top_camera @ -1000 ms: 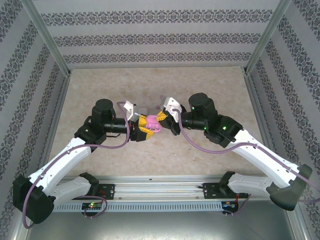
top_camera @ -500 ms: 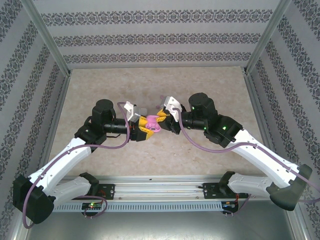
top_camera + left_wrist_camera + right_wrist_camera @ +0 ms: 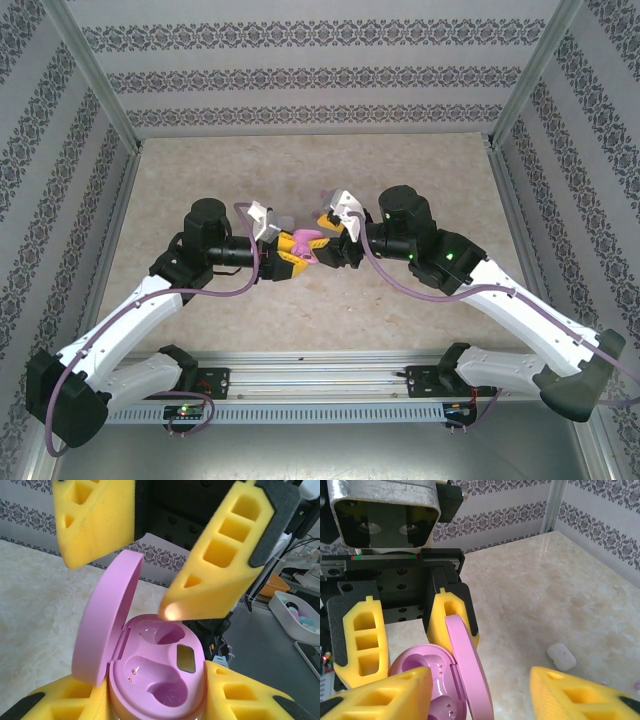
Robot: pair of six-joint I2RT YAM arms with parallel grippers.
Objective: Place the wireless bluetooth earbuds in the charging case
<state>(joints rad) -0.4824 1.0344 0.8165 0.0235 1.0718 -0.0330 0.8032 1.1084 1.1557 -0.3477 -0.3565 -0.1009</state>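
- Against a second ago, the right gripper has opened its jaws. The left gripper has kept its place.
- The left wrist view looks into the case: the lid stands upright, and the two wells show bare pink plastic and metal contacts.
- The right wrist view has a white earbud case lying on the tabletop, apart from the case.
- The left jaws are clamped on the case's base. The right jaws stand apart, straddling the lid.
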